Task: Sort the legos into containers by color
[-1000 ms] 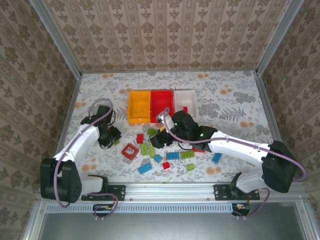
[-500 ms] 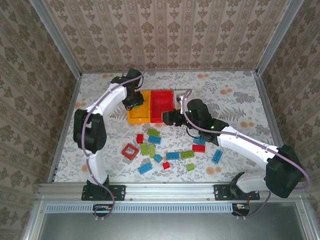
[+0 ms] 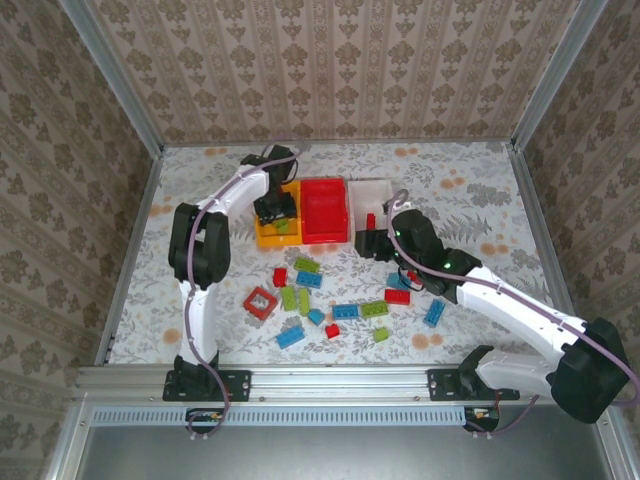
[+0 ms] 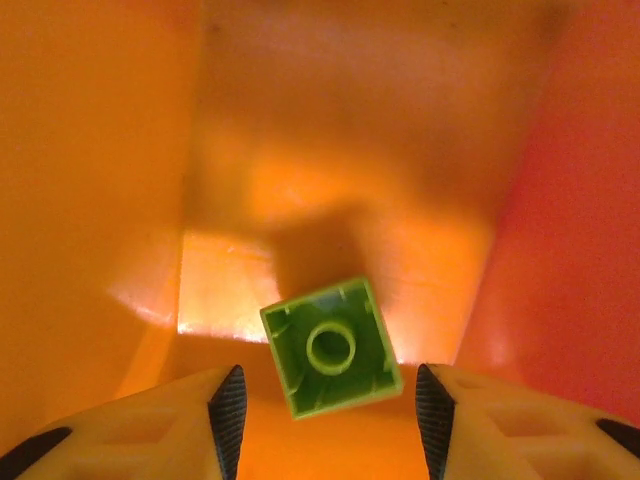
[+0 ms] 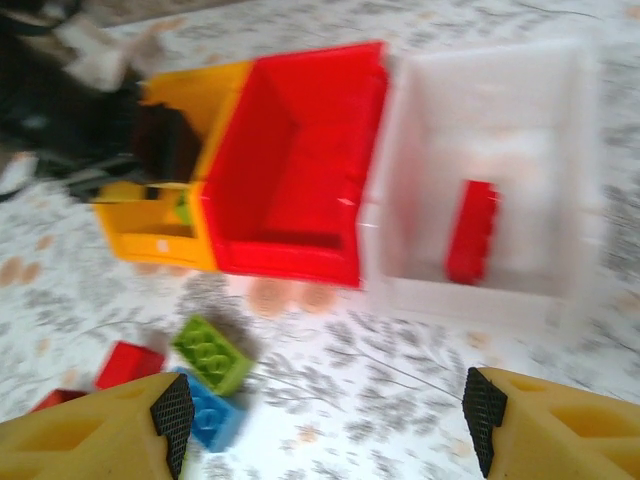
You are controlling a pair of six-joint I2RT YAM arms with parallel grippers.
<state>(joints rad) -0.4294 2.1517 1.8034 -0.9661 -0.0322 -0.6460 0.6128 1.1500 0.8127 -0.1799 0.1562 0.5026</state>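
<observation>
**Green brick lies free in the orange bin**

The floral-patterned table (image 3: 470, 200) carries three open plastic bins in a row at its far middle: the yellow-orange bin (image 3: 266, 232) on the left, the red bin (image 3: 325, 210) in the centre and the white bin (image 3: 372, 192) on the right. The left gripper (image 4: 328, 405) hangs inside the yellow-orange bin, jaws spread wide and gripping nothing. The right gripper (image 5: 325, 420), just near of the white bin, is open wider and empty. A small square lime green brick (image 4: 332, 347) lies hollow-side up in the yellow-orange bin, clear of both fingers. The left gripper is best lifted straight up, jaws kept wide, away from the bin walls and the brick.
</observation>
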